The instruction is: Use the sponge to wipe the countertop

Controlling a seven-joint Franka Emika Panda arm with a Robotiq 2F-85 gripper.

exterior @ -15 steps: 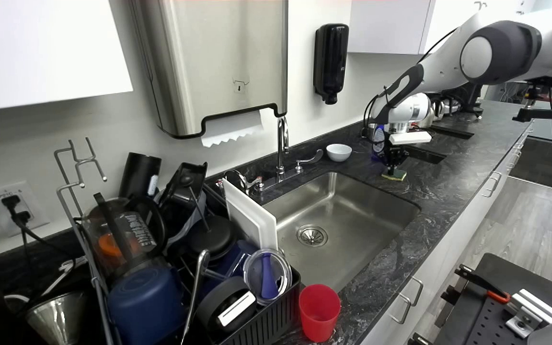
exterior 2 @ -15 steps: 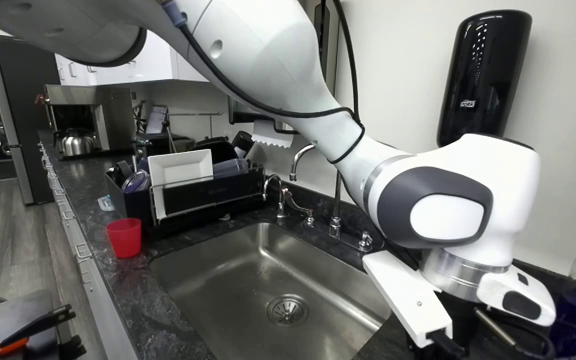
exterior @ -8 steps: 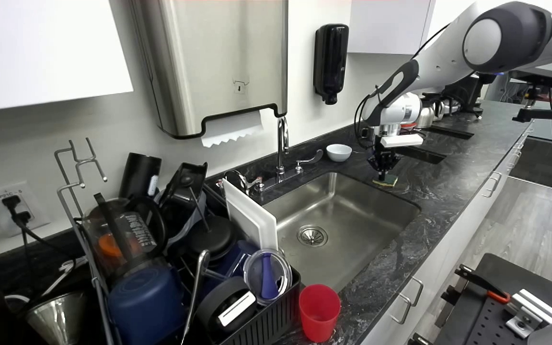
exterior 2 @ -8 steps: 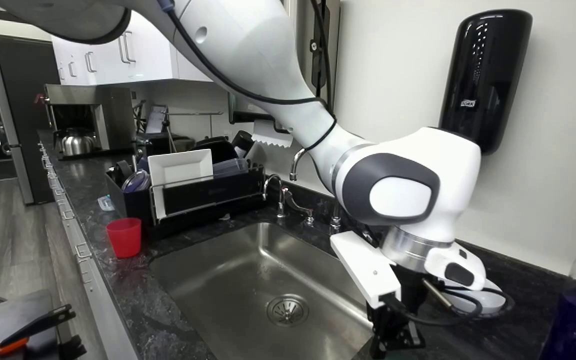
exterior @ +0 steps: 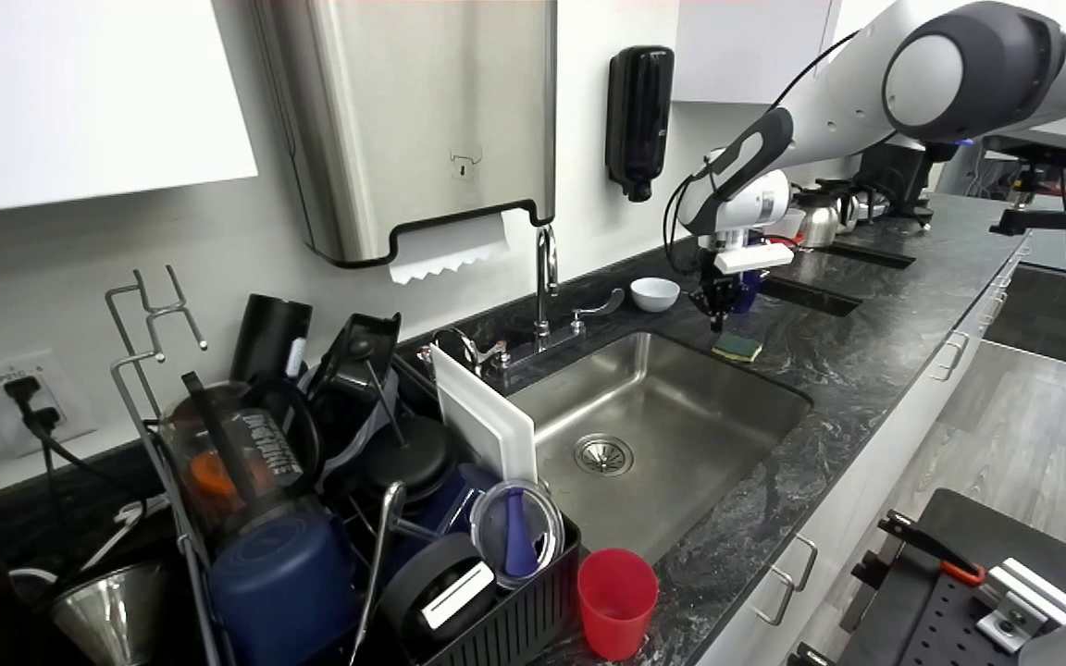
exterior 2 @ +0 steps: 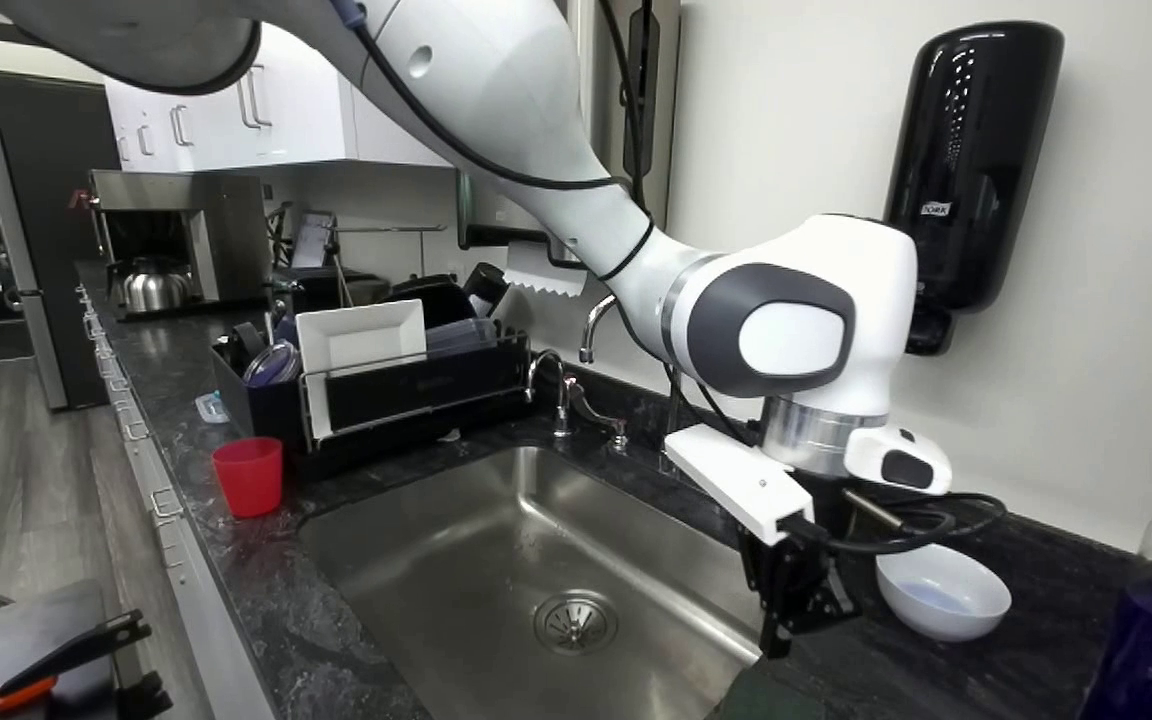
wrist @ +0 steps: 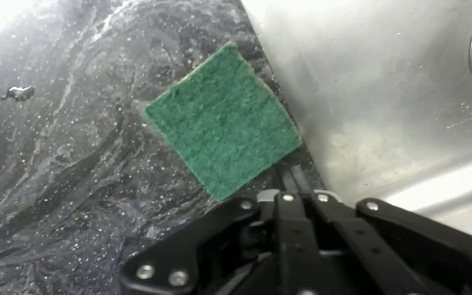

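The gripper [wrist: 294, 178] is standing with its jaws drawn narrow, side by side, at the lower right of centre in the wrist view, and it is gripping nothing. The sponge [wrist: 223, 123] is lying flat, green face up, on the countertop [wrist: 76, 164], near the centre of that view. Its right corner is sitting just beside the edge of the sink basin [wrist: 363, 82], which is filling the upper right. In an exterior view, right of centre, the tips are hanging apart from the sponge [exterior: 737, 349].

Caution: a sideways push toward the right of the wrist view would probably be sending the sponge into the sink basin. A straight descent would likely be striking bare countertop, because the tips are pointing just beside the sponge's lower right edge. With jaws together, the gripper is offering a narrow contact; off-centre pressure could be making the sponge pivot. In an exterior view, lower right, a cable [exterior 2: 886, 546] is overlapping the bowl [exterior 2: 946, 600], contact unclear; a low pass could be snagging it.
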